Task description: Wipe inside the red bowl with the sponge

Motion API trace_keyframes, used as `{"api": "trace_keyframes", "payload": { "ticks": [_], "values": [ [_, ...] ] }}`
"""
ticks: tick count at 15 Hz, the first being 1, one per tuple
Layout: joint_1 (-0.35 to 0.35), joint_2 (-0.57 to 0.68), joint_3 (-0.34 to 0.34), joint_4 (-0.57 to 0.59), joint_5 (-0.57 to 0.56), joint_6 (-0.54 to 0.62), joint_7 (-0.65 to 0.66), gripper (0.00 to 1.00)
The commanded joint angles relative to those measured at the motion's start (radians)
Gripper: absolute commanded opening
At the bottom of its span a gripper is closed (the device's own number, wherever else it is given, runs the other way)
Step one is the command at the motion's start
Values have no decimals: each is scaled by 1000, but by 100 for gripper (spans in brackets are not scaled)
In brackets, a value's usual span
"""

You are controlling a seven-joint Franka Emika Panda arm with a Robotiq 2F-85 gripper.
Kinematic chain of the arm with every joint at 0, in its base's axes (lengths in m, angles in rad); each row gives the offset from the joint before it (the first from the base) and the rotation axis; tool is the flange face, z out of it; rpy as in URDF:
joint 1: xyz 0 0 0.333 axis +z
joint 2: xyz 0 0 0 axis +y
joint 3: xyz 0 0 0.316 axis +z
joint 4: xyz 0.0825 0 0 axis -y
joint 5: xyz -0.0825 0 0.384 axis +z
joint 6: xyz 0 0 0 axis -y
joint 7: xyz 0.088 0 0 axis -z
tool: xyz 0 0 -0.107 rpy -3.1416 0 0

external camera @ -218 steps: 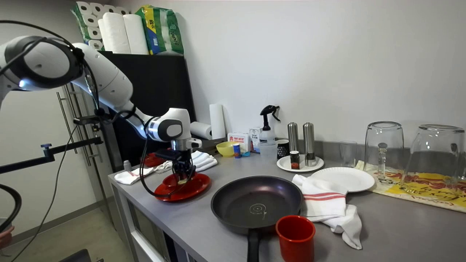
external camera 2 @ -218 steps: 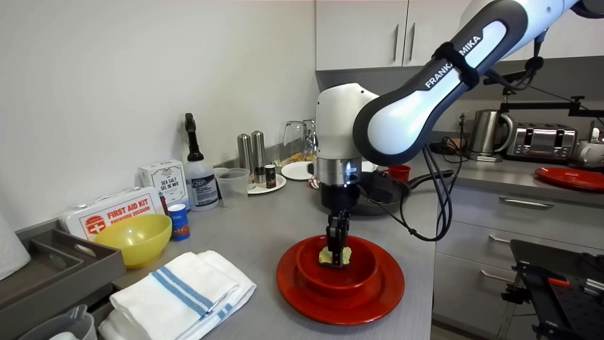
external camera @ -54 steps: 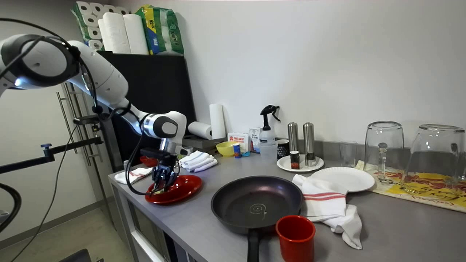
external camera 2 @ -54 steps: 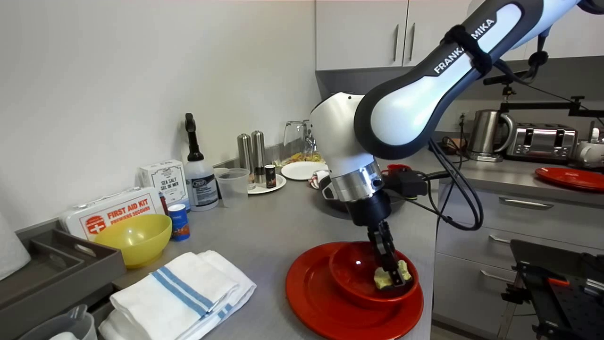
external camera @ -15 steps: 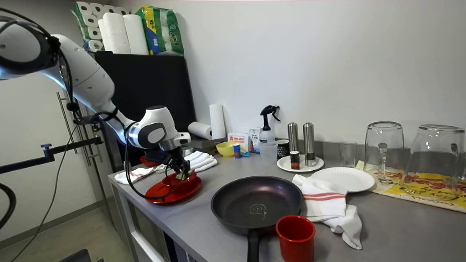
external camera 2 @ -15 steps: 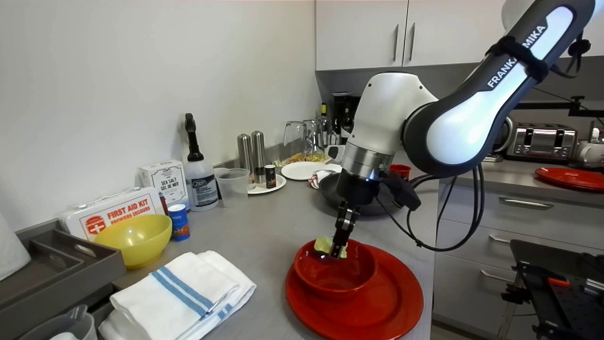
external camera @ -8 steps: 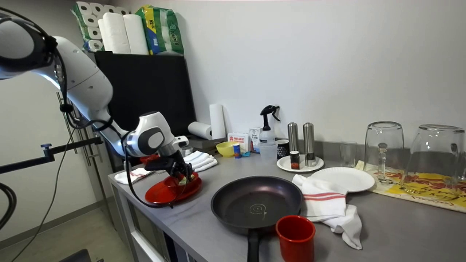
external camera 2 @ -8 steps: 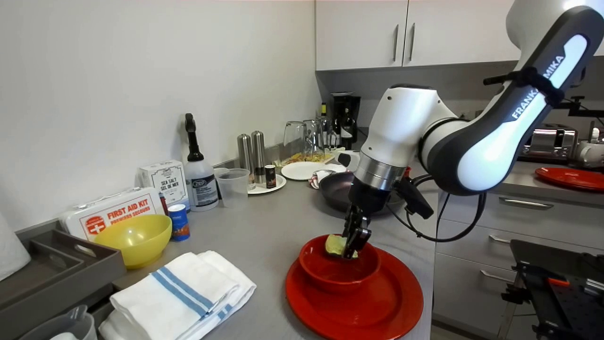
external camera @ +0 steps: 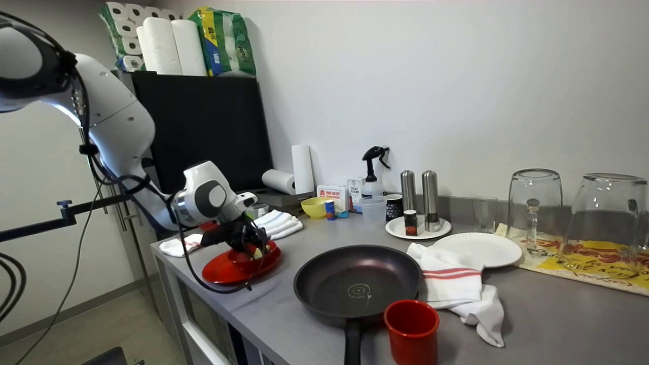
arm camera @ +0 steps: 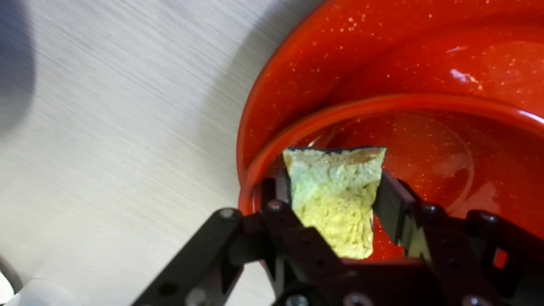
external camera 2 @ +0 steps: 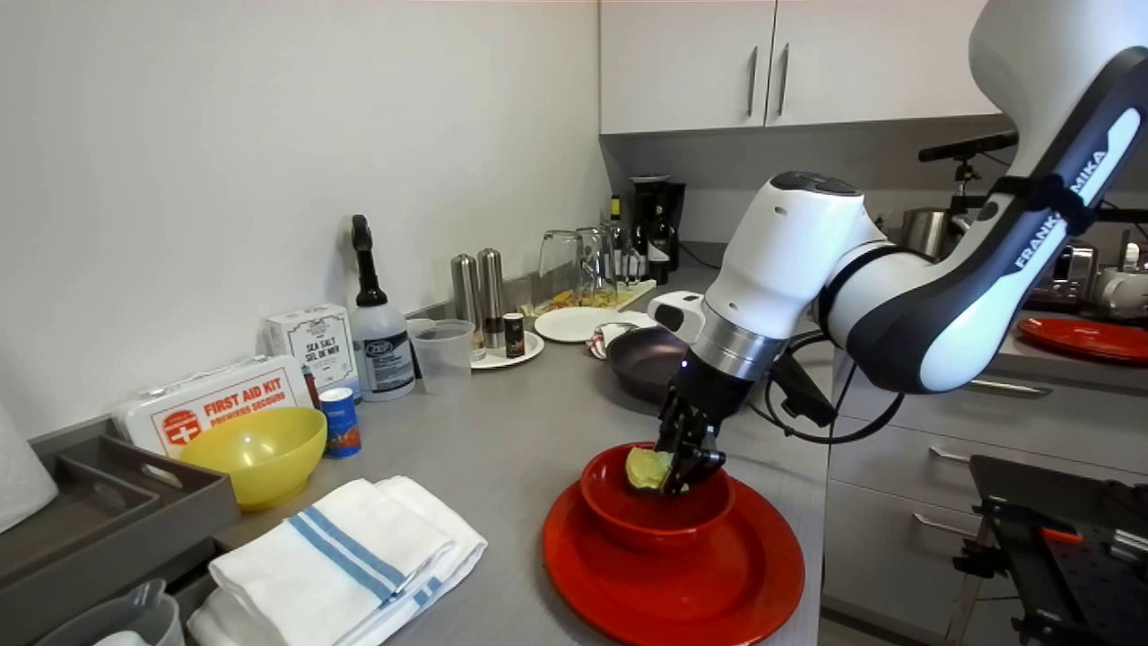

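The white robot arm (external camera 2: 780, 251) leans over the gray counter (external camera 2: 502, 422), and its gripper (arm camera: 333, 195) points down at a slant. The gripper's 2 black fingers (arm camera: 391, 208) squeeze the sponge (external camera 2: 646, 468) tight between them. The sponge is yellow and a bit green. It is inside the red bowl (external camera 2: 628, 513), close to the bowl's side. From where I stand, I can't tell if it touches the bottom.

The bowl sits on a big red plate (external camera 2: 664, 597). It is not in the middle, but over toward the side near the black frying pan (external camera: 334, 284). A red cup (external camera: 411, 329) stands just beside the pan's handle (external camera: 353, 344), and a white cloth with red stripes (external camera: 451, 276) lies right by the pan too.

Folded white towels with blue stripes (external camera 2: 341, 547) lie near the red plate. Past them I see a yellow bowl (external camera 2: 269, 467) and a little blue can (external camera 2: 341, 426). A spray bottle (external camera 2: 384, 354) with a black top stands by the wall (external camera 2: 269, 108). There are 2 tall silver shakers (external camera: 430, 197) and 1 small black shaker (external camera: 410, 223) on a white plate (external camera: 395, 231). Farther along, 2 big glass jugs (external camera: 535, 213) stand on a yellow and red mat (external camera: 545, 264). White paper rolls (external camera: 162, 45) sit up high.
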Motion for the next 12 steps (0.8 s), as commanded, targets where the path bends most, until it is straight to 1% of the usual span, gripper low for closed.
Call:
{"api": "trace_keyframes", "payload": {
  "ticks": [1, 2, 3, 12],
  "values": [
    [65, -10, -58, -10, -98, -39, 56, 25],
    [75, -9, -66, -10, -114, -45, 66, 25],
    [76, -9, -59, -13, -108, -60, 63, 25],
    [52, -13, 74, -16, 82, -189, 12, 25]
  ]
}}
